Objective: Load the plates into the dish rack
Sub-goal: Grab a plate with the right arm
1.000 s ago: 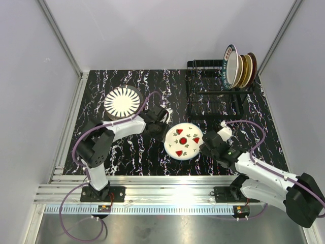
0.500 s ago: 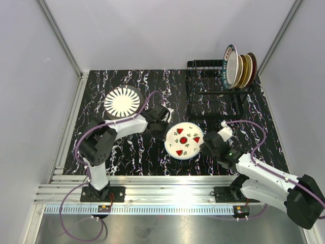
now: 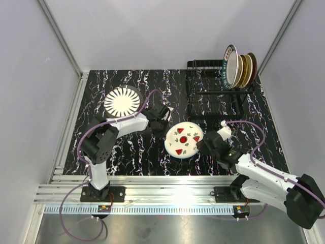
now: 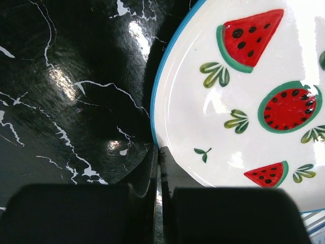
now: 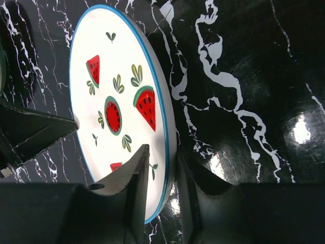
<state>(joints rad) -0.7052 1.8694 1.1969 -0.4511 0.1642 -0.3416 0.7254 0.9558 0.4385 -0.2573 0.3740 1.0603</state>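
Note:
The white watermelon plate (image 3: 183,140) is in mid-table, its right edge raised off the black marble tabletop. My right gripper (image 3: 205,144) is shut on its right rim, one finger over the face and one under, as the right wrist view (image 5: 161,163) shows on the plate (image 5: 117,96). My left gripper (image 3: 163,120) is shut and empty, its tips touching the plate's left rim (image 4: 157,109); its closed tips show in the left wrist view (image 4: 158,150). The black wire dish rack (image 3: 212,96) stands at the back right with four plates (image 3: 238,66) upright in it.
A black-striped white plate (image 3: 122,100) lies flat at the back left. The rack's left slots (image 3: 203,76) hold nothing. Grey walls close in the table on the left, back and right; an aluminium rail runs along the near edge.
My left gripper has shifted slightly towards the back along the plate's left rim. The watermelon plate has edged a little to the right and back. The right gripper keeps its hold.

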